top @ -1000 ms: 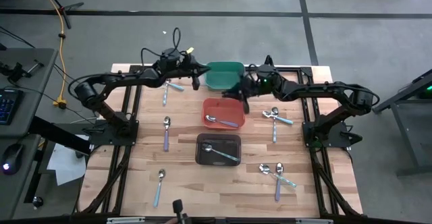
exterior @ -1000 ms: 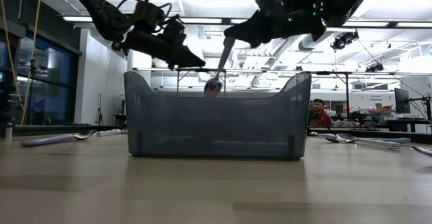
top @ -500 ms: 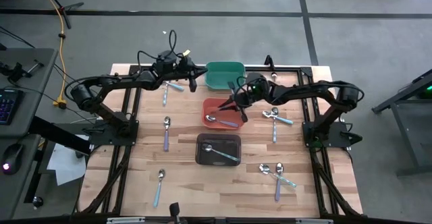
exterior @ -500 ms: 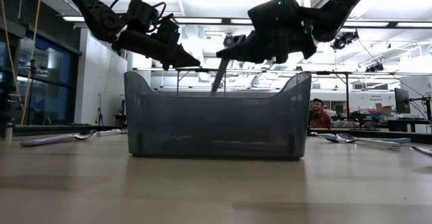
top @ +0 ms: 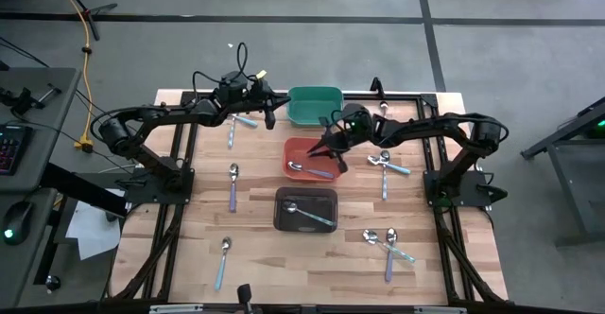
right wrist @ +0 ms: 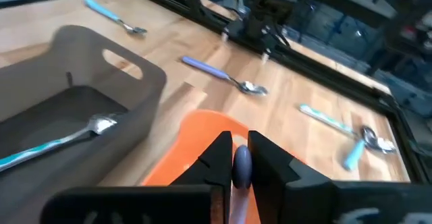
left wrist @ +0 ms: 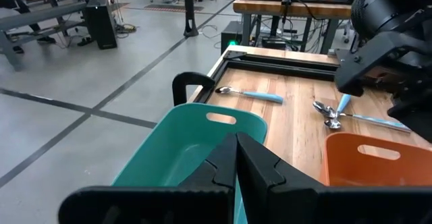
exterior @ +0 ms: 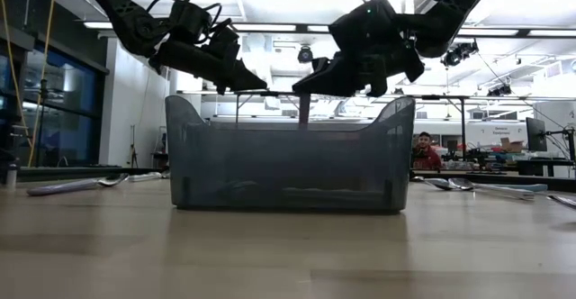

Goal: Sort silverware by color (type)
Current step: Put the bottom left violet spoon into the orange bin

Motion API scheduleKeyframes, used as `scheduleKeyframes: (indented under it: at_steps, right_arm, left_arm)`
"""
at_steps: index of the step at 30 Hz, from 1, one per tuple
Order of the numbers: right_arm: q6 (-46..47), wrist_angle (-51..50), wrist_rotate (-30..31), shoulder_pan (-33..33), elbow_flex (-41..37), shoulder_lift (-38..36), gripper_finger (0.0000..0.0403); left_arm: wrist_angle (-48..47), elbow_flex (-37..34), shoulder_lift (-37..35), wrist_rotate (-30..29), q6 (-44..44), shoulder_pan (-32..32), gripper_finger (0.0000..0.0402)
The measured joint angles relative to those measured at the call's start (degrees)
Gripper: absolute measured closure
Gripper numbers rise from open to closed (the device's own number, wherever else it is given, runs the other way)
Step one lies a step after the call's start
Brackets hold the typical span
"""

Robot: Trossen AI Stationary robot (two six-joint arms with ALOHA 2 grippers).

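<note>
Spoons are scattered all over the wooden table, and the one that matters right now is the lavender-handled spoon pinched between the right gripper fingers, hanging over the red-orange bin. In the right wrist view its handle end shows upright between the two dark fingers, which look to be just starting to part around it, so I'd call it a loosening grip rather than a clean release. In the low view a slim handle hangs straight down from that gripper behind the black bin, so the spoon's long axis runs vertical, bowl end down towards the red-orange bin directly beneath. That is the relation the drop turns on: spoon right under the fingers, bin right under the spoon, with another spoon already lying in the bin at about six o'clock of the gripper. The right arm is plainly the nearer one. The left gripper waits with its fingers pressed together and empty, at about ten o'clock from the red-orange bin, beside the green bin. A teal-handled spoon lies in the black bin.
</note>
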Motion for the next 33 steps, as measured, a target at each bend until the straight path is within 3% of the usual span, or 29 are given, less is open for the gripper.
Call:
scheduleKeyframes:
  at_steps: [15, 26, 33]
  right_arm:
    - [5.65, -2.3, 3.08, 0.25, 0.0, 0.0, 0.0273]
    - [5.84, -11.02, 4.54, 0.2, 0.0, -4.51, 0.0268]
    - [11.63, -19.51, 5.04, -0.46, 0.0, -7.96, 0.0268]
  left_arm:
    - [-0.25, 0.0, 0.02, 0.0, 0.04, 0.0, 0.0402]
    - [-1.86, 0.0, 0.04, -0.04, 1.71, 0.02, 0.0402]
    - [-1.85, 0.02, 0.04, -0.04, 1.97, 0.02, 0.0402]
